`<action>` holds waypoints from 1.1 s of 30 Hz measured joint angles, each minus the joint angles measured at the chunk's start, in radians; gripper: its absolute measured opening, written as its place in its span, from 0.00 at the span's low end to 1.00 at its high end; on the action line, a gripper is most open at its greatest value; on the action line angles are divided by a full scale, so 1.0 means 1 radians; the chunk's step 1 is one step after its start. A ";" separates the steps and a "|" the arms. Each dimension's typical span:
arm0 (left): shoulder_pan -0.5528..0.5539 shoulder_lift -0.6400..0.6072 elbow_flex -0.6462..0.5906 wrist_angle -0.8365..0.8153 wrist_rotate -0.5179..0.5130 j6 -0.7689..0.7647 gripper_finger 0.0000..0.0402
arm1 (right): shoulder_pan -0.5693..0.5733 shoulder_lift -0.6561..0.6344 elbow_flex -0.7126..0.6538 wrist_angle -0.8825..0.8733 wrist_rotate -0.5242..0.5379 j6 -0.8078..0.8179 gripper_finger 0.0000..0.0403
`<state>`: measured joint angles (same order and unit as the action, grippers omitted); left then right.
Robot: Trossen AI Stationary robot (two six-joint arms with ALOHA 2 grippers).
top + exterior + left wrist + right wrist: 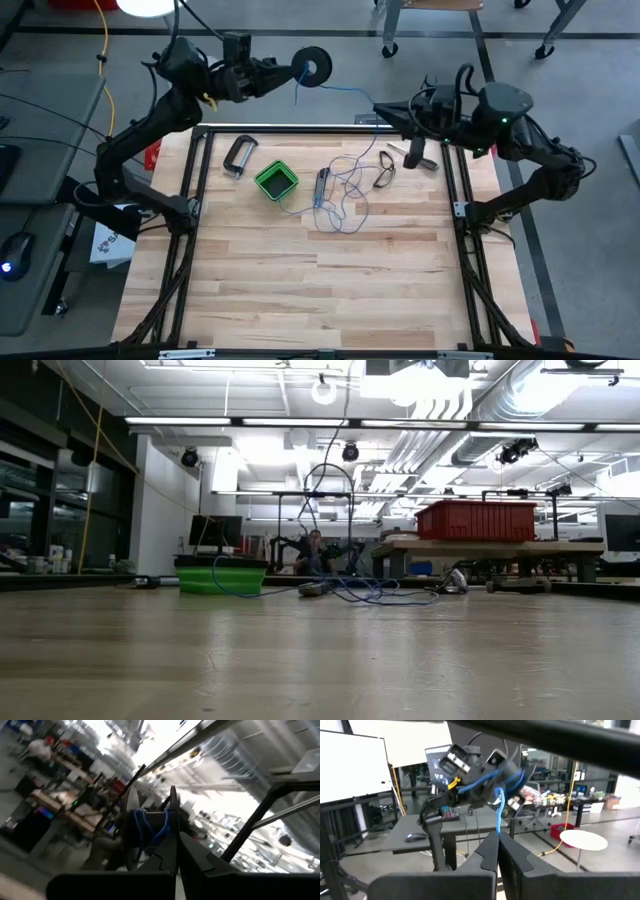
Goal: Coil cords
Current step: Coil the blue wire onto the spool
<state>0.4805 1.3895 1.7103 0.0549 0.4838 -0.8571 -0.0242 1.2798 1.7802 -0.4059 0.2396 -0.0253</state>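
The right pincer (pixel 383 108) is pinched shut on the wire (pixel 345 92), which runs slack from its tips across to the spool (pixel 315 66). The left pincer (pixel 290 72) is clamped shut on that spool, raised past the table's far edge.

To wind well, I'd say the right pincer should keep light tension and feed the wire square onto the spool, letting it slide rather than tug, while the left turns the spool steadily. Too hard a pull could drag the loose loops below into a knot.

Below and in front of the right pincer, most of the wire lies in a tangle (pixel 345 195) on the table (pixel 320 290), beside the green box (pixel 276 181), so little looks wound yet.

In the right wrist view blue turns (pixel 490 780) show on the spool, but how many I can't make out. Whether the tangle is knotted, or snagged on the pen-like tool and glasses beside it, is unclear. The low view cuts off both pincers.
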 joint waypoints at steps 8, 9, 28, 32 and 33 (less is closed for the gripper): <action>0.000 -0.024 0.000 -0.225 0.009 0.062 0.00 | 0.000 -0.014 0.000 0.003 0.046 -0.025 0.00; 0.000 -0.024 0.000 -0.254 0.030 0.055 0.00 | 0.000 -0.016 0.000 0.004 0.047 -0.028 0.00; -0.081 0.069 0.000 -0.161 0.247 -0.077 0.00 | -0.060 -0.013 0.000 0.028 0.002 -0.013 0.00; -0.056 0.054 0.000 -0.115 0.244 -0.076 0.00 | -0.061 -0.009 0.000 -0.032 -0.008 0.042 0.00; -0.051 0.053 0.000 -0.090 0.243 -0.077 0.00 | -0.061 -0.003 0.000 -0.058 -0.008 0.049 0.02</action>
<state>0.4298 1.4422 1.7100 -0.0347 0.7265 -0.9341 -0.0853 1.2765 1.7802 -0.4641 0.2317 0.0239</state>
